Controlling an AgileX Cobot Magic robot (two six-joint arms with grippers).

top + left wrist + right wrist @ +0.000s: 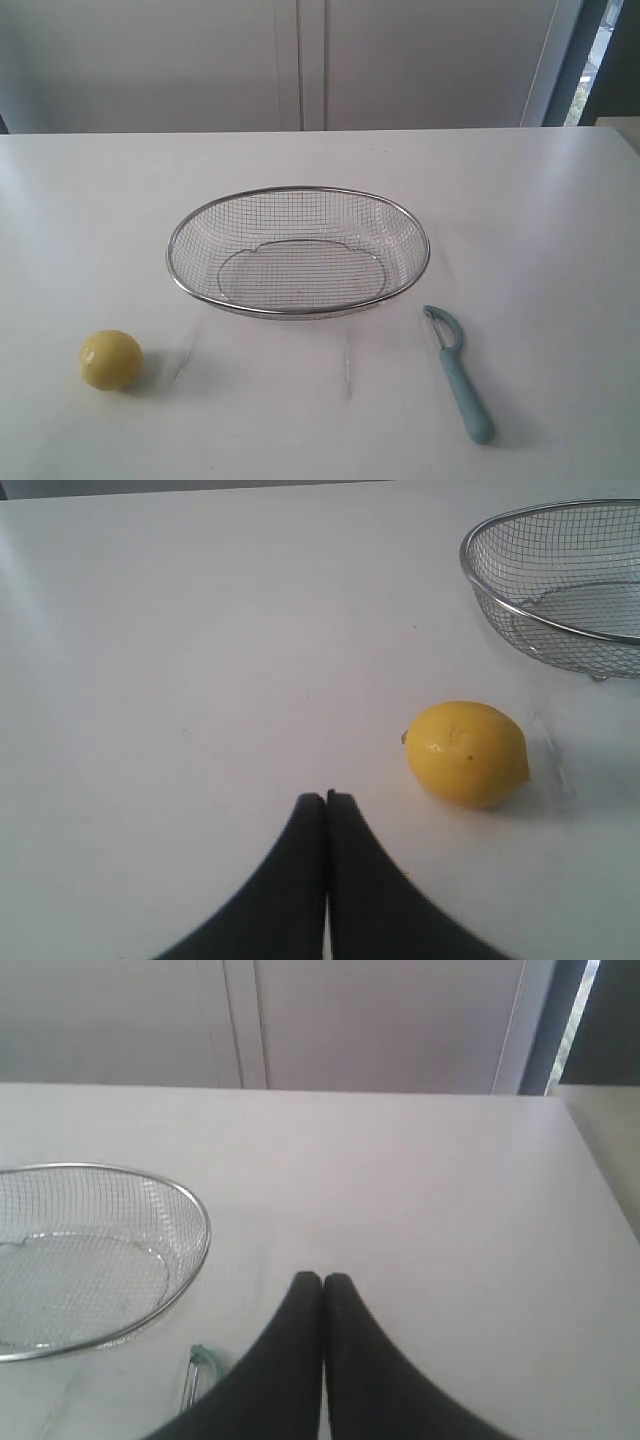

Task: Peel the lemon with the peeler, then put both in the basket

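Resting yellow lemon (110, 360), smooth, unpeeled

Spreading out as a flat white table (540, 200), matte and catching soft light. Carrying a shallow oval basket (300, 313) of silver wire mesh near the middle, standing upright on its base with the thick rim up. Holding a yellow lemon (110, 360) toward the near left, resting on the surface and casting a small shadow, well apart from the basket. Bearing a straight peeler (458, 372) at the near right, lying flat, with the pale teal handle pointing toward the near edge and the curved head nearer the basket but not touching it. Showing lemon and peeler well apart, on opposite sides of the basket.
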